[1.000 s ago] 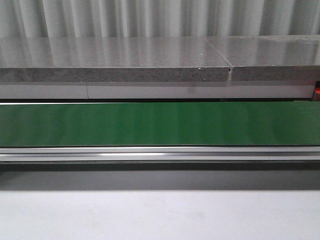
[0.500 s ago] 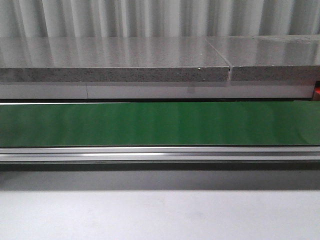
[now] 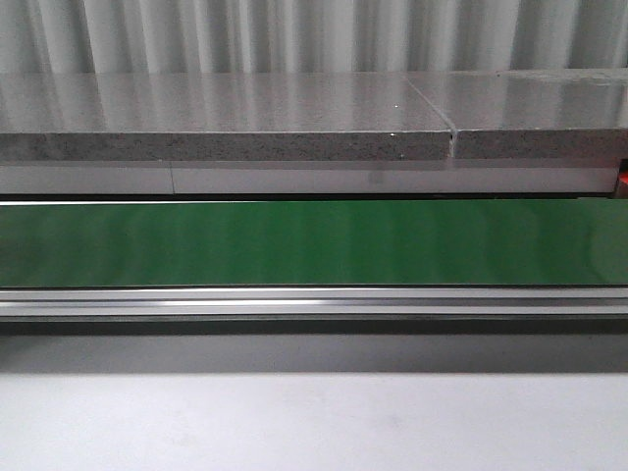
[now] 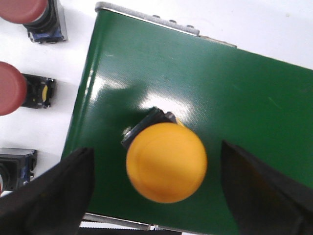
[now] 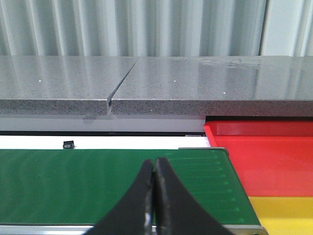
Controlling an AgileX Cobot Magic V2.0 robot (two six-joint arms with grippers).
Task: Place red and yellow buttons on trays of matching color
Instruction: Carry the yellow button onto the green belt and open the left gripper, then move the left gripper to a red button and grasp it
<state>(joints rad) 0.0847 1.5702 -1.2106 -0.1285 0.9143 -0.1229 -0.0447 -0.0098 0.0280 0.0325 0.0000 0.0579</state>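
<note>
Early going: the left gripper (image 4: 155,196) hung spread wide either side of a yellow button (image 4: 166,162) standing on the green belt (image 4: 234,98), not gripping. Red buttons (image 4: 10,88) waited beside it. The right gripper (image 5: 156,196) was pinched closed, empty; both trays (image 5: 274,161) sat bare.

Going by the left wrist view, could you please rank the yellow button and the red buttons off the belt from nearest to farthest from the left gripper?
1. Yellow button: on the green belt, right between the open fingers of the left gripper.
2. Nearer red button: on the white surface beside the belt's end.
3. Farther red button: same white surface, at the picture's corner, beyond the other.
</note>
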